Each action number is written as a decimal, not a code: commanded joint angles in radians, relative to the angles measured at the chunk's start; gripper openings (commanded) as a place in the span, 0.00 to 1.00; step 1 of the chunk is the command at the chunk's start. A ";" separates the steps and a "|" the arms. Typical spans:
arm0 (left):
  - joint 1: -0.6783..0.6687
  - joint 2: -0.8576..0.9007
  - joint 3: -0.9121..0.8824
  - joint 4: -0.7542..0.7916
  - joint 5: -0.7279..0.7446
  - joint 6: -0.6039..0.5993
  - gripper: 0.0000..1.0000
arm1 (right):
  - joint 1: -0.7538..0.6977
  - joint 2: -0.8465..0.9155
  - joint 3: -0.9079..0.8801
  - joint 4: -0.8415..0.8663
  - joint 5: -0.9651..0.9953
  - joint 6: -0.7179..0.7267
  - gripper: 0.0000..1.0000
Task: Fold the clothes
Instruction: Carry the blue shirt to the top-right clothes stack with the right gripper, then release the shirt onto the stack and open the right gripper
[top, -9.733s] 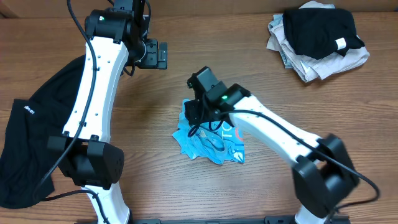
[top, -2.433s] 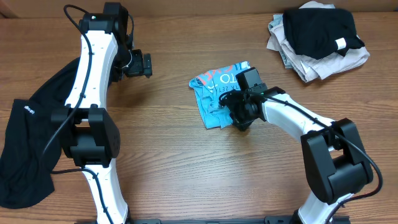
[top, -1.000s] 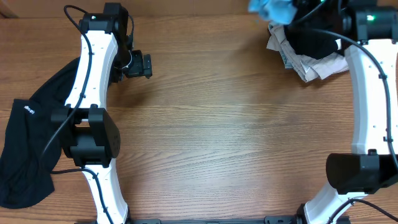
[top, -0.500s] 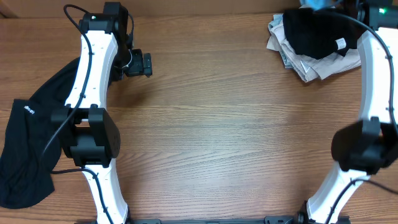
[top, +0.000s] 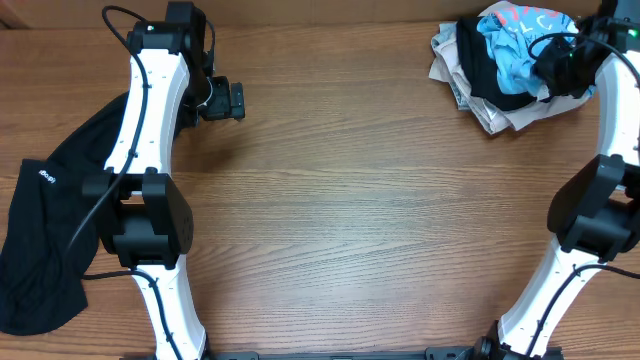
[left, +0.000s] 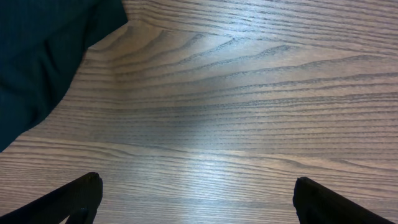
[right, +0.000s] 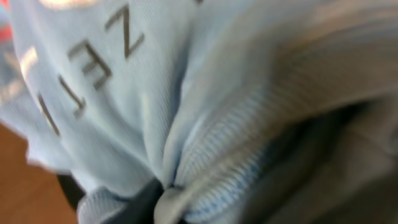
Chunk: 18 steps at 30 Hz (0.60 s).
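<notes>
A light blue printed shirt lies crumpled on top of the clothes pile at the back right. My right gripper is at the shirt's right edge. In the right wrist view the blue shirt fills the frame and bunches to a pinch at the jaws, and the gripper is opening to let it go. My left gripper hovers open and empty over bare table at the back left; its fingertips are spread wide. A black garment lies spread at the left edge, and its corner shows in the left wrist view.
The pile holds a black garment over beige clothes. The wooden table stretches between the two arms. The left arm's base stands at the front left, the right arm's at the front right.
The right gripper carried the blue shirt from the middle of the table to the back right pile and lowered it onto the black garment there. The left arm has moved lower and a little sideways.
</notes>
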 joint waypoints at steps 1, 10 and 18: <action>-0.006 0.006 -0.002 -0.004 0.008 0.019 1.00 | 0.005 -0.136 0.021 -0.042 -0.072 -0.031 0.46; -0.006 0.006 -0.002 0.003 0.008 0.019 1.00 | 0.025 -0.412 0.021 -0.196 -0.072 -0.032 0.82; -0.006 0.006 -0.002 0.004 0.008 0.019 1.00 | 0.041 -0.613 0.021 -0.343 -0.070 -0.065 0.83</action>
